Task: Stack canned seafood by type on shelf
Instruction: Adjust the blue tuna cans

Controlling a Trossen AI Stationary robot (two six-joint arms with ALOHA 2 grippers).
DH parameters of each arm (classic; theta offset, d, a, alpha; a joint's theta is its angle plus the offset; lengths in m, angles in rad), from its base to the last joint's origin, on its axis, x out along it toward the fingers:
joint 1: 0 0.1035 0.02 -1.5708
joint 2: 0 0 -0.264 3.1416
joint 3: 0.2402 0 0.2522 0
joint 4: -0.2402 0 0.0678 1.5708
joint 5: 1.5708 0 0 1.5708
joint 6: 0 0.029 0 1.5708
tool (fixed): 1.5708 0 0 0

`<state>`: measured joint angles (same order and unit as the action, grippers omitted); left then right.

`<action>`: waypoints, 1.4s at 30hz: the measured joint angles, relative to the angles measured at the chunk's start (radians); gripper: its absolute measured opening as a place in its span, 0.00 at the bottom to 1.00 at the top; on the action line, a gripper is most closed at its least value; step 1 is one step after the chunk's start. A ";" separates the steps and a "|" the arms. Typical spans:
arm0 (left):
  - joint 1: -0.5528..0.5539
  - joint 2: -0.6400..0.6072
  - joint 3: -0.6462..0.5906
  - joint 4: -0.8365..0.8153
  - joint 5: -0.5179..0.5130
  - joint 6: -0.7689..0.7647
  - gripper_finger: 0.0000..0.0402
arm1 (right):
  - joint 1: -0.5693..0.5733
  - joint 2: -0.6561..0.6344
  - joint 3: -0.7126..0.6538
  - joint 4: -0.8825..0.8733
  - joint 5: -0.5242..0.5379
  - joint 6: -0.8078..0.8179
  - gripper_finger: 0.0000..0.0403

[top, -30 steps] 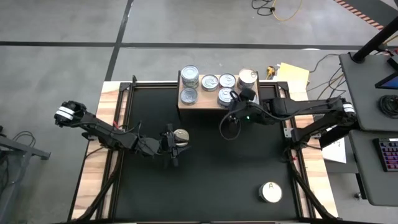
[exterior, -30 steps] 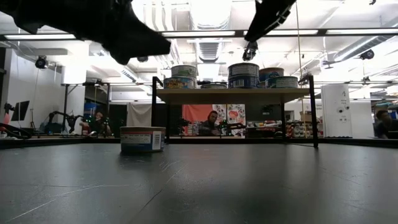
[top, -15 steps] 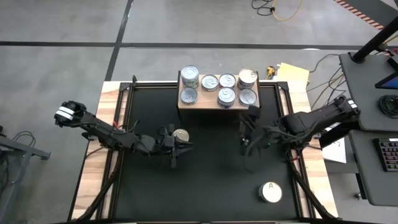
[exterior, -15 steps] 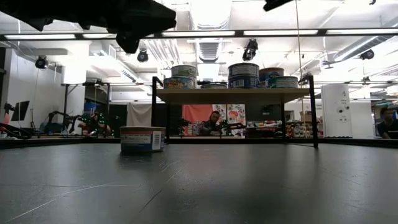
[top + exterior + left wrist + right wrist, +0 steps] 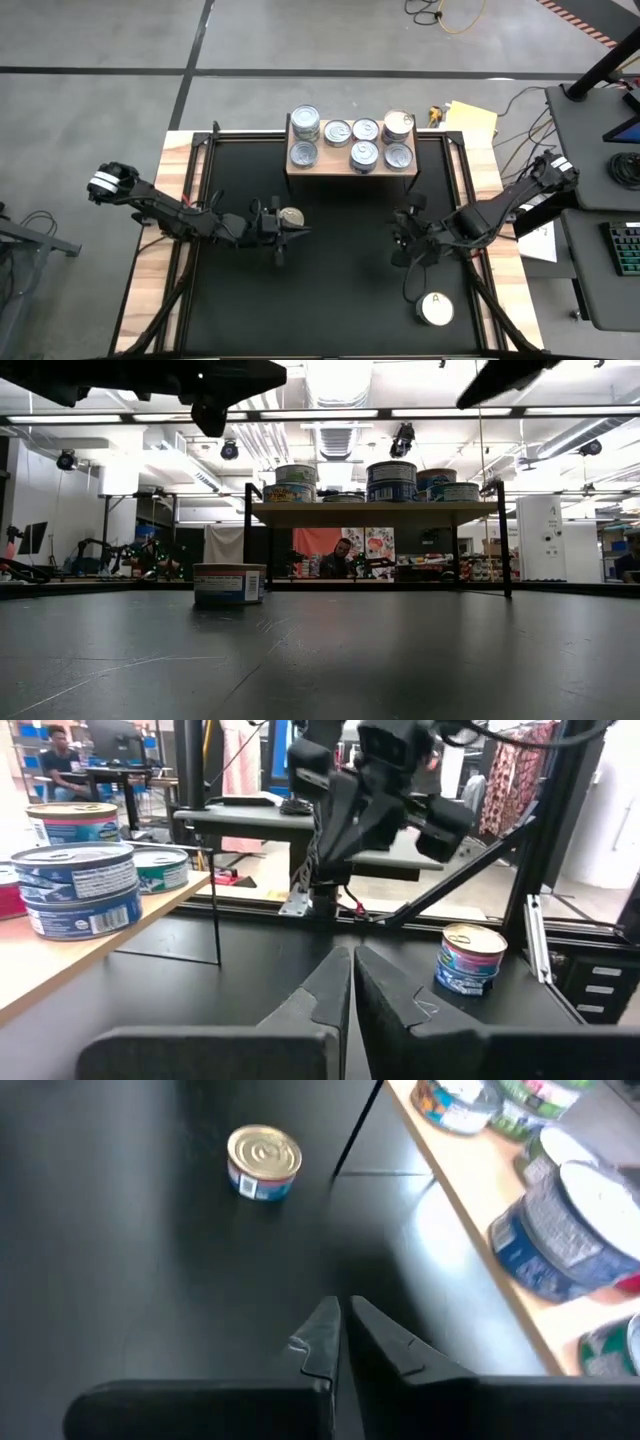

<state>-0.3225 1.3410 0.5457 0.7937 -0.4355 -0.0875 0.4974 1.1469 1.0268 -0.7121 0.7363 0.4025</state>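
Left gripper (image 5: 298,232): beside gold-topped can (image 5: 290,217), before shelf (image 5: 351,166); fingers closed, empty.
Right gripper (image 5: 398,240): fingers closed, empty.
Other gold-topped can (image 5: 435,309): marked "A".

Silver tins (image 5: 350,142) on shelf (image 5: 352,166); 2 tins on tabletop.

You have a matt black tabletop (image 5: 330,300) framed by pale wood edges (image 5: 150,270). The shelf (image 5: 350,165) is light natural wood on dark legs. Its cans (image 5: 365,152) show silver tops from above; from table height their labels read blue and white, with a green-banded one (image 5: 460,491) among them. The loose can (image 5: 291,217) near your left arm has a gold top and a label in blue, white and a touch of red. The can (image 5: 435,309) near the front edge is gold-topped, marked with a dark "A". Both arms are black, the left (image 5: 180,215) with a white band at its outer end. The floor (image 5: 100,40) is grey with dark lines.
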 joint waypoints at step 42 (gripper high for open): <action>0.016 0.000 0.076 -0.010 0.000 0.052 0.00 | -0.459 0.074 -0.153 0.562 -0.158 0.174 0.03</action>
<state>-0.3065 1.3407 0.6212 0.7837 -0.4355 -0.0353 0.0384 1.2210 0.8742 -0.1498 0.5784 0.5766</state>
